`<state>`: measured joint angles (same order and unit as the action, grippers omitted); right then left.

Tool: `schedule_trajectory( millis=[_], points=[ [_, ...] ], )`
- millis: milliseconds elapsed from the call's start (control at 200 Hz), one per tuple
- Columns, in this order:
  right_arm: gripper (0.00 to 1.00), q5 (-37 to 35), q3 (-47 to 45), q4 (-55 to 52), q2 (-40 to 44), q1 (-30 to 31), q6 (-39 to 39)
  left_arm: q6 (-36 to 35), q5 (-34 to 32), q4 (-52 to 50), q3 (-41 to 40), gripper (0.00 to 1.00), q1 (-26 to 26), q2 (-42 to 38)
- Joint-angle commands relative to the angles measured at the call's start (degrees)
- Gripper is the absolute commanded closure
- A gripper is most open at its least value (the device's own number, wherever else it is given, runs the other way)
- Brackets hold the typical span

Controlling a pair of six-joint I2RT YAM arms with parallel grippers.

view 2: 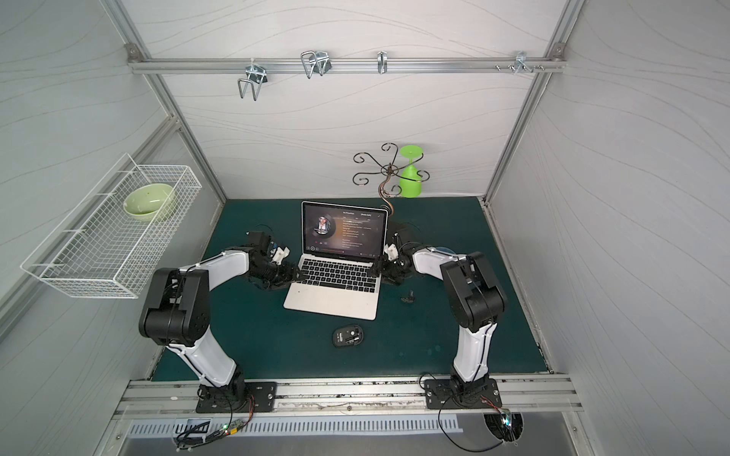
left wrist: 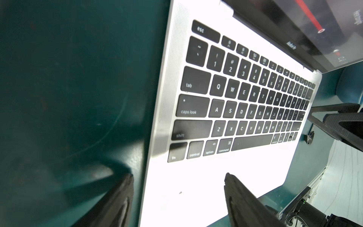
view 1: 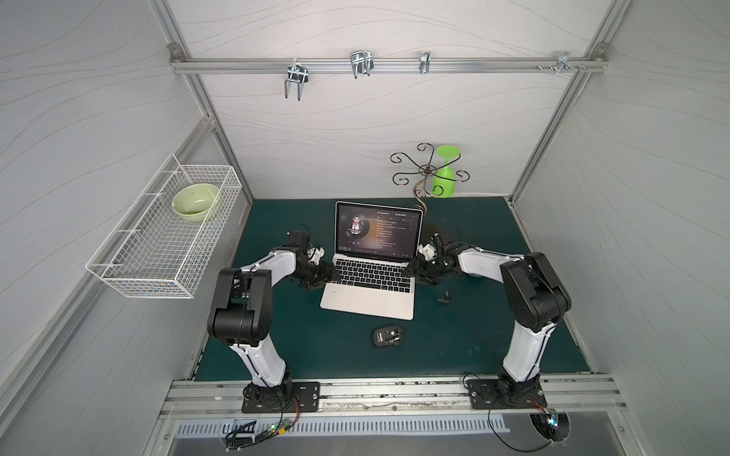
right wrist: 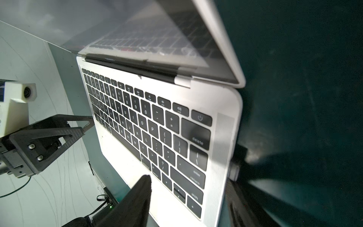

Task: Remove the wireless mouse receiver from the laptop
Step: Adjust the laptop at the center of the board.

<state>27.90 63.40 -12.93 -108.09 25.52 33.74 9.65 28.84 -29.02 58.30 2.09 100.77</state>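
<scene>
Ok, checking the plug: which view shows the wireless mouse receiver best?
Right wrist view: the receiver is a stub at the laptop edge. In both top views the right gripper covers it; left wrist view misses it.

Silver laptop (view 1: 367, 302), blk keys (view 1: 373, 274); teal mat (view 1: 454, 347).

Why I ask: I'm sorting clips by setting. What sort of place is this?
Likely a robot lab test booth, not an office: aluminium-framed white walls, two arms bolted to a front rail, a laptop staged on a green mat.

Open silver laptop (view 1: 367, 300), screen lit, receiver stub (right wrist: 234, 170) at right edge
</scene>
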Motion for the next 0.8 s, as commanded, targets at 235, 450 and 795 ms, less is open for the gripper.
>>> schedule_trajectory(
  millis=[235, 450, 795],
  points=[
    [0.36, 2.07, 5.43, 6.35, -5.45, -0.68, -6.15, -0.60, 2.19, 3.71, 5.76, 0.29, -1.21, 5.64],
    [0.36, 3.10, 5.27, 5.53, -5.77, -1.47, -8.83, -1.34, 0.78, 2.32, 9.16, 0.36, -2.04, 9.18],
    [0.32, -4.97, 2.84, -8.55, 5.96, -3.46, -26.77, -2.04, -3.49, 0.00, 9.46, 0.50, -2.09, 9.83]
  ],
)
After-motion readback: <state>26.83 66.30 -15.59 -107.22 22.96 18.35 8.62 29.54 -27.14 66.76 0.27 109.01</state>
